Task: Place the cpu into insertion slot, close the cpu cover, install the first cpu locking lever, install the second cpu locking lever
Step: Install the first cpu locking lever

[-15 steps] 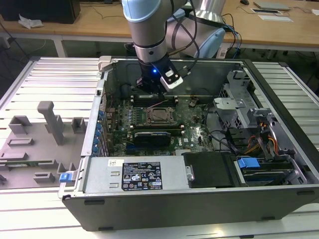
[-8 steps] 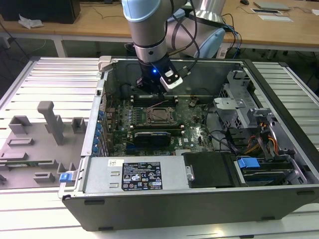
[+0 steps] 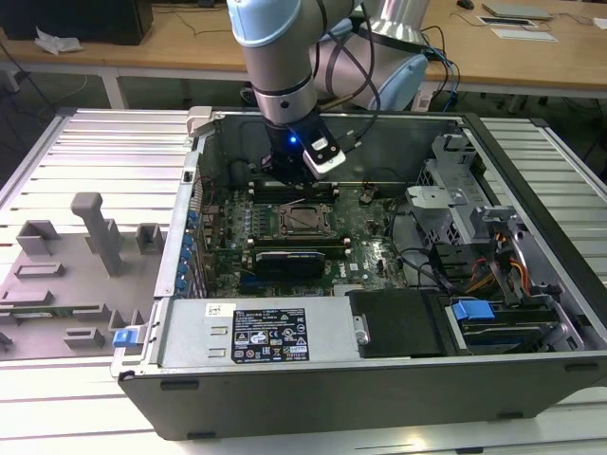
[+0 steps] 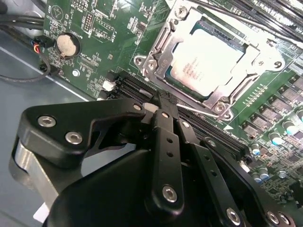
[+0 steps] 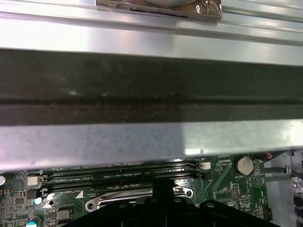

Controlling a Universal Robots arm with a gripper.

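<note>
Bright, even light with soft shadows; glare whitens the cpu (image 4: 208,64) top

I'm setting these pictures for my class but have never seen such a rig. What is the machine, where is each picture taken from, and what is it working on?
It is one grey robot arm with a black gripper, reaching into an open grey computer case lying on a ribbed metal table. The exterior view looks on from outside; both wrist views come from cameras riding on the arm. In the second wrist view, the silver-topped square cpu sits on the green motherboard, with the thin steel cpu cover lying flat around it. The gripper is shut, holding nothing, close beside them.
</note>
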